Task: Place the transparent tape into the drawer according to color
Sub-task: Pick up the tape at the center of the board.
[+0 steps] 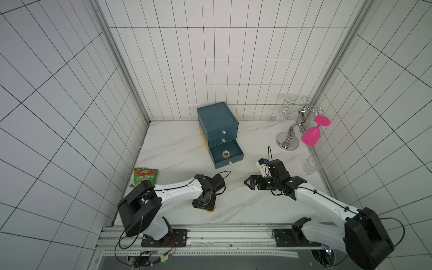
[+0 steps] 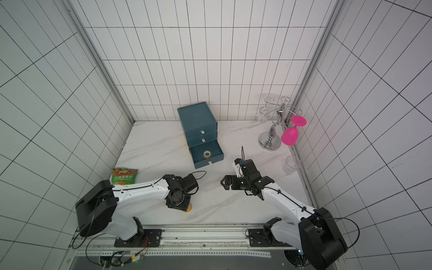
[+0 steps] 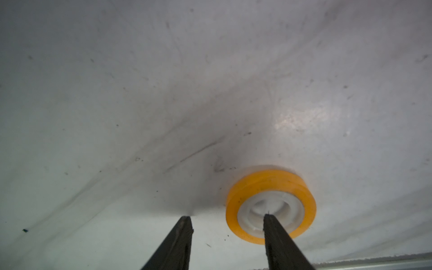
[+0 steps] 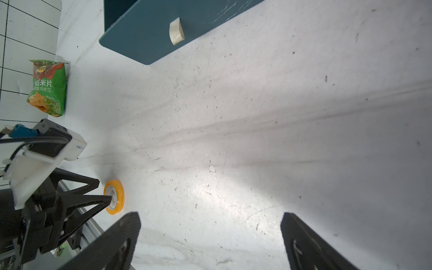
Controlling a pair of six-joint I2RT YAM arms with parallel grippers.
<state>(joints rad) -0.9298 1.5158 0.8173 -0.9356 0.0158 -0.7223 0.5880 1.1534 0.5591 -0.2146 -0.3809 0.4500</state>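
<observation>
An orange-yellow transparent tape (image 3: 271, 184) roll lies flat on the white table near its front edge, also seen as tape (image 1: 210, 211), tape (image 2: 188, 209) and tape (image 4: 118, 198). My left gripper (image 3: 228, 216) points straight down over it, half open and closing. One fingertip (image 3: 268, 218) stands in the roll's pale core and the other sits outside, clear of the roll. The teal drawer (image 1: 217, 121) cabinet stands at the back, its bottom drawer (image 1: 236, 159) pulled out with one yellowish tape roll (image 1: 226, 154) inside. My right gripper (image 1: 249, 183) hovers open and empty right of centre.
A green snack bag (image 1: 145, 178) lies by the left wall. At the back right a silver glass rack (image 1: 288, 140) carries a pink goblet (image 1: 312, 135), and a clear glass (image 1: 311, 164) stands by the right wall. An aluminium rail (image 1: 210, 233) runs along the table's front.
</observation>
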